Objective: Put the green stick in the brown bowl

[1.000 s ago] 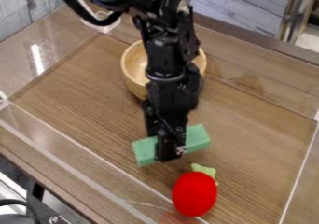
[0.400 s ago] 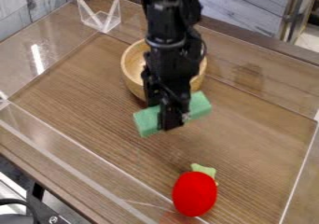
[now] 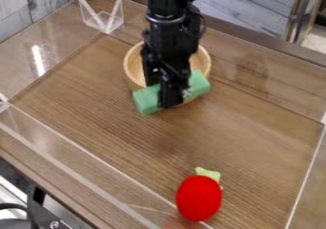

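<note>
Your claw (image 3: 170,88) points straight down and is clamped across the middle of the green stick (image 3: 155,97), one finger on each long side. The stick hangs level in that grip, clear of the table, with its light green ends poking out at 9 o'clock and 3 o'clock of the fingers. You can see the left end plainly; the right end shows about as plainly beside the black finger.

Just behind the claw, at 12 o'clock, sits the brown bowl (image 3: 135,64). The arm covers most of its middle, so you see mainly the left rim and a strip of the right rim. The stick's far edge overlaps the bowl's near rim in this view; whether it touches the rim you cannot tell.

Well apart from the claw, at about 5 o'clock near the table's front edge, lies the red round toy (image 3: 199,197) with its small green leaf on top. The wooden table (image 3: 76,128) lies beneath it all.
</note>
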You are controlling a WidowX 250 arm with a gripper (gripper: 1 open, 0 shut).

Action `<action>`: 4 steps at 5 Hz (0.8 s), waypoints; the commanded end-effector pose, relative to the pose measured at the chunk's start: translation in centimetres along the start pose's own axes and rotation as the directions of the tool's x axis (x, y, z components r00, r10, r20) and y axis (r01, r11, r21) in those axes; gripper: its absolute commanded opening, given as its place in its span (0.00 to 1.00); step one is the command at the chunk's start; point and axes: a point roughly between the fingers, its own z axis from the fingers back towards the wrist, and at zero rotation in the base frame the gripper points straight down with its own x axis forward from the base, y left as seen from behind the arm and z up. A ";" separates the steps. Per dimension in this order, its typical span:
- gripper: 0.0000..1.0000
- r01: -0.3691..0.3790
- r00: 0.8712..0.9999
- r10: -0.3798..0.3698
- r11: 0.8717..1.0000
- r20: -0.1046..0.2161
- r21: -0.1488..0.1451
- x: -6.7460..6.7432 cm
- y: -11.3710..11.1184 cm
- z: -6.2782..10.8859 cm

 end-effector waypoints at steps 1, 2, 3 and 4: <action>0.00 -0.019 0.998 0.016 0.998 0.055 0.058 1.4 2.2 1.1; 0.00 -0.032 0.998 0.028 0.997 0.064 0.066 1.6 2.8 0.9; 0.00 -0.042 0.997 0.037 0.996 0.072 0.073 1.8 3.4 0.6; 0.00 -0.051 0.996 0.045 0.996 0.078 0.078 2.0 3.7 0.3</action>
